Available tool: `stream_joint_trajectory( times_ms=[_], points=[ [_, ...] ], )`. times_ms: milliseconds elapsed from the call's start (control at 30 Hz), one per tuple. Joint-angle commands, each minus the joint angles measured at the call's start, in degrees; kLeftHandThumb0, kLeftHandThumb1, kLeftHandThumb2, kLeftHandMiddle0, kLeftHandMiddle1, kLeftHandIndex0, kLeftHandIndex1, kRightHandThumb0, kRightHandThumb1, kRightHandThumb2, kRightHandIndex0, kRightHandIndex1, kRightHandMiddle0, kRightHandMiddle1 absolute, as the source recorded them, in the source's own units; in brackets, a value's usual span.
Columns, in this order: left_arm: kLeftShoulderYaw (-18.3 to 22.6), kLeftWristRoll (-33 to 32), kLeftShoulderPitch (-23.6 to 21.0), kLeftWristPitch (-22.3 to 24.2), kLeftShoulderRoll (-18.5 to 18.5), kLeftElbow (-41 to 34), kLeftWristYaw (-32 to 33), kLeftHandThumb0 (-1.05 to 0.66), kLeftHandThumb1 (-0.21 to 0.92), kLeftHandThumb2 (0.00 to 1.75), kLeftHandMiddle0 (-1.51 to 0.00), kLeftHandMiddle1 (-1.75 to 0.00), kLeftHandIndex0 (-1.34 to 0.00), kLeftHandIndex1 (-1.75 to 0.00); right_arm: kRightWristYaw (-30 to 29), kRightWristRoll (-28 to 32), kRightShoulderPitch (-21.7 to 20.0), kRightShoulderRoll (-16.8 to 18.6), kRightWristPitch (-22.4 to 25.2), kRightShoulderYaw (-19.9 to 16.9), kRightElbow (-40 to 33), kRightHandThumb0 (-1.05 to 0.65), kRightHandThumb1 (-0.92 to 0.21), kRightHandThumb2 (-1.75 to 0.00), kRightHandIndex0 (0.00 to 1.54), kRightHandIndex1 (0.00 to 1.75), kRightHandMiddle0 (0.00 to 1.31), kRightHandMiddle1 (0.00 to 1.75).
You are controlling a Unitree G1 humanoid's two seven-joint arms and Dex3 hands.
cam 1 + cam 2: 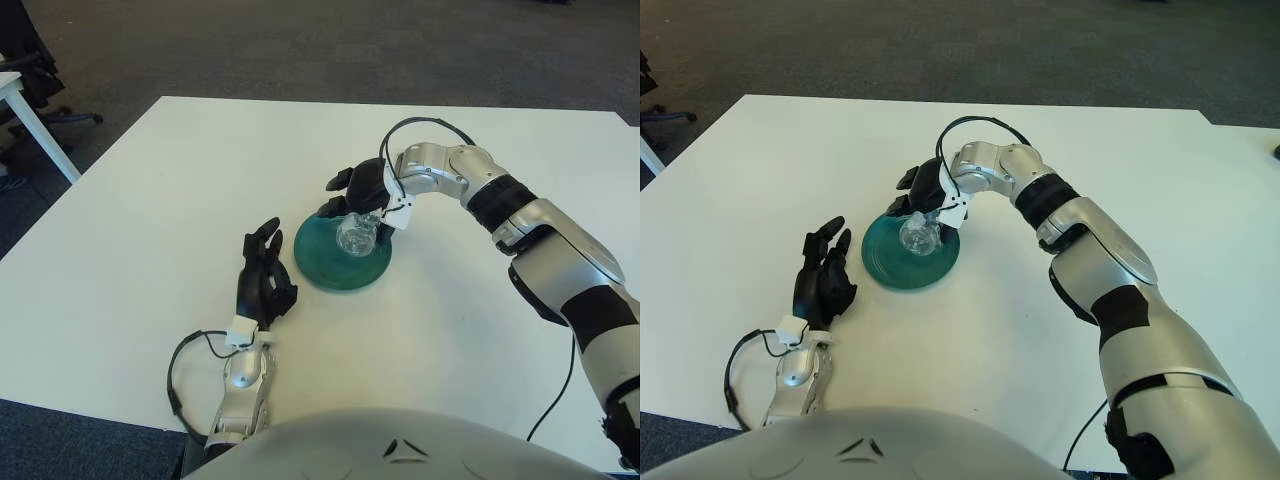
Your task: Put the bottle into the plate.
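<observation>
One clear plastic bottle [355,234] sitting on teal plate [322,268], right hand [362,189] fingers curled round its top. Next up: let go, lift clear without tipping. Left hand [264,284] idle beside plate's left, fingers loosely spread.

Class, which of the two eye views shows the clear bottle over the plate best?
The left eye view: the bottle stands out against the green plate under the right hand. The right eye view shows it smaller, partly overlapped by the white tag.

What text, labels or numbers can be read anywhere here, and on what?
None can be read.
The clear bottle, held by the right hand over the green plate, shows no label.
A small white tag at the right wrist looks blank.
The left hand and white table carry no markings.
</observation>
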Motion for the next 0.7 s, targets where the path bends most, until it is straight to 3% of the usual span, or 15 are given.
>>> stream_joint_trajectory(
  times_ms=[0,167,300,533,667],
  points=[
    [0.2,-0.3,1.9,0.5,-1.7,6.8,0.3,-0.91,0.92,0.88,-0.32,0.0,-0.02,-0.93,1.0,0.8,0.5,-0.9,0.9,-0.6,-1.3,-1.05,-0.92,-0.9,0.0,0.0,0.0,0.0],
    [0.4,0.4,1.2,-1.2,-1.6,8.2,0.9,-0.91,0.92,0.88,-0.31,0.0,-0.02,-0.93,-0.6,0.2,0.6,-1.2,0.5,-0.7,-2.4,-1.05,-0.92,-0.9,0.0,0.0,0.0,0.0],
    [-0.5,0.8,4.0,2.4,-2.2,2.8,1.7,-0.9,0.92,0.88,-0.31,0.0,-0.02,-0.93,-0.7,0.5,0.6,-1.1,0.5,-0.7,-2.3,-1.05,-0.92,-0.89,0.0,0.0,0.0,0.0],
    [-0.1,0.5,2.8,3.8,-2.6,4.3,3.0,-0.88,0.92,0.87,-0.33,-0.01,-0.01,-0.92,-2.4,0.5,0.5,-1.2,-0.5,-0.8,-1.4,-1.05,-0.92,-0.91,0.0,0.0,0.0,0.0],
    [0.6,-0.5,0.3,1.3,-3.0,8.9,3.2,-0.87,0.92,0.86,-0.34,-0.01,0.0,-0.92,-3.9,-0.9,0.1,-1.4,-0.8,-0.3,-0.8,-1.05,-0.92,-0.91,0.0,0.0,0.0,0.0]
  ],
)
